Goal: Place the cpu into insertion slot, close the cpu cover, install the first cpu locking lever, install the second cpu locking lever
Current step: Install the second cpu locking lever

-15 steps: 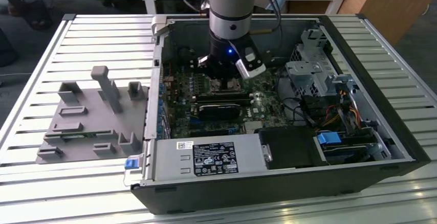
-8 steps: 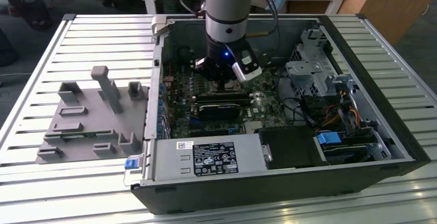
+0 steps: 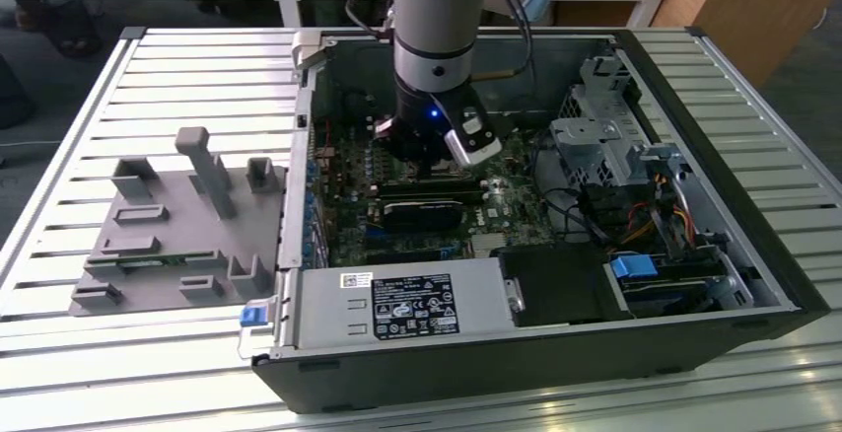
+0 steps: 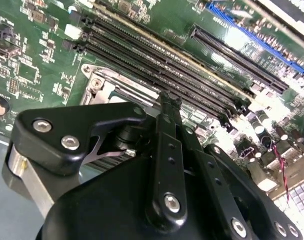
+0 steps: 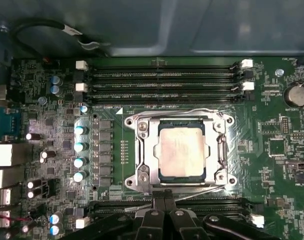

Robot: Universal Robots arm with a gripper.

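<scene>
Far left of the exterior view: a grey plastic fixture (image 3: 177, 230) w/ upright pegs sits on the slatted metal surface (image 3: 79, 373), well apart from the work. Next to it, mid-frame, the open PC case (image 3: 526, 353) lies on its side, green motherboard (image 3: 514, 210) showing inside, labelled power supply (image 3: 401, 304) along the lower edge. The arm (image 3: 441, 18) comes down from top centre into the case; the end effector (image 3: 441, 156) hangs low over the board, a blue light on its body. Right side of the case: silver drive cage (image 3: 598, 146) and coloured cables (image 3: 665, 220).

First wrist view, l to r: row of blue-topped capacitors (image 5: 80, 152) left of centre, then the insertion slot (image 5: 181, 151) mid-frame. The cpu (image 5: 181, 150) lies seated flat in it, silvery top face up. The cpu cover (image 5: 144, 150) is down around the chip, framing it. A thin wire lever (image 5: 177, 112) runs along the slot's upper edge, another (image 5: 192, 192) along its lower edge; can't tell if either is latched. Long black memory slots (image 5: 162, 80) sit above the slot. A coin cell (image 5: 297, 95) at upper right.

End effector fingertips (image 5: 164, 200) show at bottom centre, just below the slot, pressed together, pinching nothing. In the second wrist view the black fingers (image 4: 167, 145) reach toward the slot's corner (image 4: 99, 80); contact w/ the board can't be judged.
</scene>
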